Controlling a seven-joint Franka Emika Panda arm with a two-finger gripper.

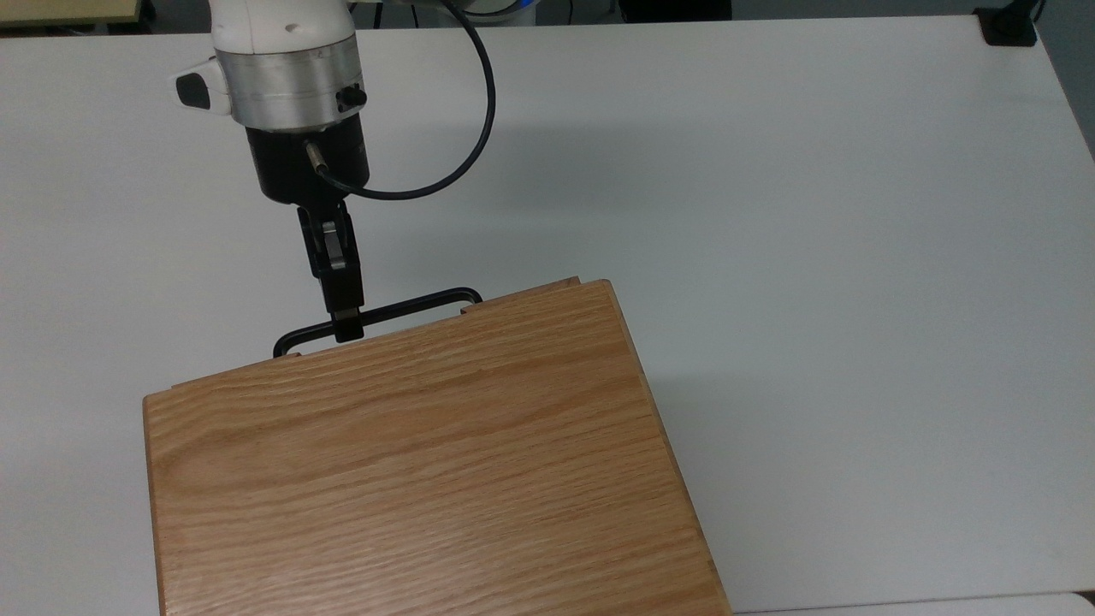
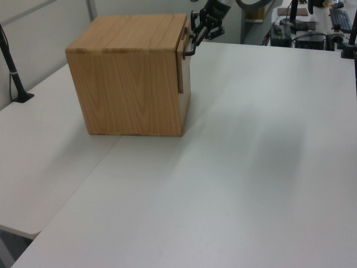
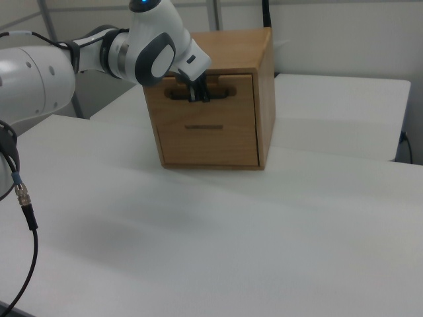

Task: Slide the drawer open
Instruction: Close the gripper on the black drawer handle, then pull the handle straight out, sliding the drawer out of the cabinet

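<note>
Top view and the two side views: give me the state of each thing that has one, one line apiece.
top drawer: slid out a little, its front board proud of the box.
black bar handle: gripped a little to the top view's left of its middle.
gripper: shut on the black bar handle.
lower drawer: closed, flush with the box front.
oak box: upright on the white table.
</note>
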